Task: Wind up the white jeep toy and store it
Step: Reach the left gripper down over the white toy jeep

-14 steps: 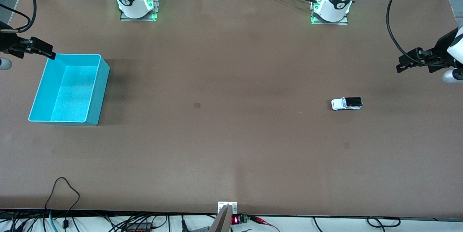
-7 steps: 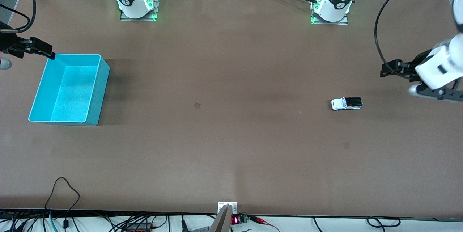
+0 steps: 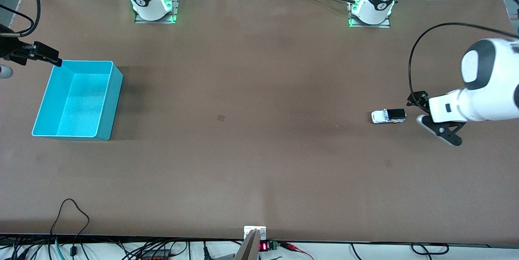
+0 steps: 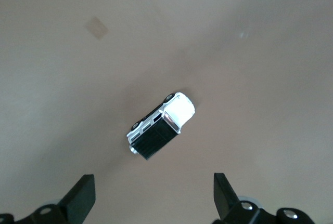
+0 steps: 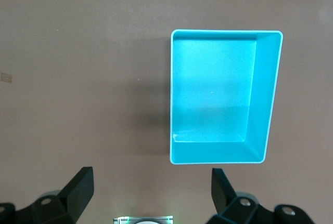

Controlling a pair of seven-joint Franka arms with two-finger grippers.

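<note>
I can read no brand or lettering anywhere. The only display is a small red readout [image 3: 264, 246] at the tabletop [image 3: 259, 162] edge nearest the front camera, and its digits are too small for me to make out.

The white jeep toy [image 3: 388, 116] is a little white car with a black rectangular roof panel over its rear and dark side windows. In the left wrist view the white jeep toy [image 4: 161, 126] shows a plain white hood and small dark wheels. It stands on its wheels on the bare tabletop, toward the left arm's end, with its hood pointing toward the turquoise bin [image 3: 109, 102].

My landmark is the jeep. The left end effector [image 3: 423, 110] hangs just beside its black rear end, apart from it, with fingers spread wide and nothing between them. One finger [image 4: 81, 198] shows at each side of the wrist view, the jeep lying ahead of them. A second ago this end effector was well away at the table's end; it has since swung in toward the jeep, which has not moved.

The bin sits well apart from the jeep, toward the right arm's end, and looks empty. The right end effector [image 3: 44, 55] waits over the bin's corner, fingers [image 5: 79, 187] wide open, unchanged from before.
</note>
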